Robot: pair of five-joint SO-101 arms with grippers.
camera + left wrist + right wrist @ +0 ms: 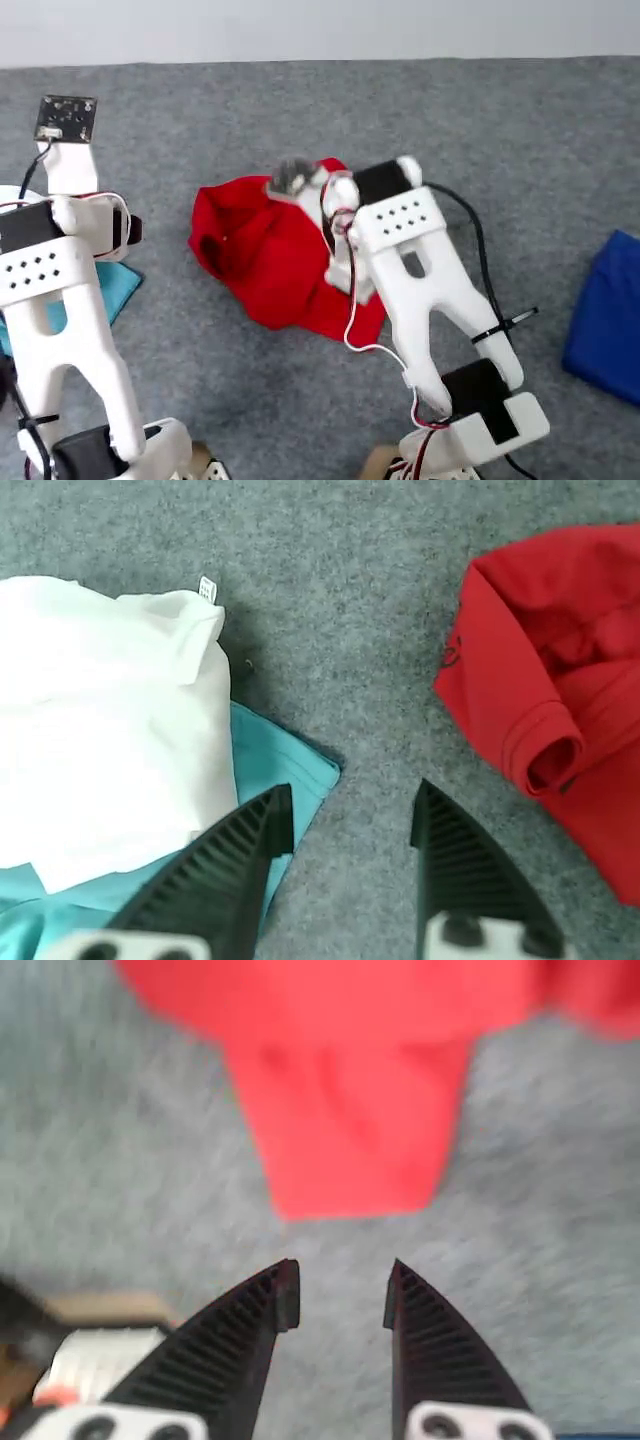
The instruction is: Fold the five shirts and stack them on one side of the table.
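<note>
Shirts first. The red shirt (pixel 265 250) lies in a crumpled heap in the middle of the grey table (pixel 500 140). It is bunched up and not folded. I can see its collar and one rolled-up sleeve end in the left wrist view.

A white shirt (pixel 100 730) lies on top of a teal shirt (pixel 295 770) at one side of the table. The teal one pokes out from under the white one. These two are well apart from the red shirt, with bare table between them. A blue shirt (pixel 610 320) lies flat at the other side of the table, far from the red one. I cannot tell if it is folded.

My right arm (pixel 420 270) reaches over the red shirt. The right pincer (pixel 340 1295) has its two jaws a little way apart. It holds nothing. It hangs over bare table, just beside one edge of the red shirt, and it does not touch the cloth.

My left arm (pixel 60 300) is by the teal shirt. The left pincer (pixel 345 820) has its jaws wide apart, and it holds nothing too. One jaw is over the corner of the teal shirt. The other jaw is over bare table, between the teal shirt and the red shirt.
</note>
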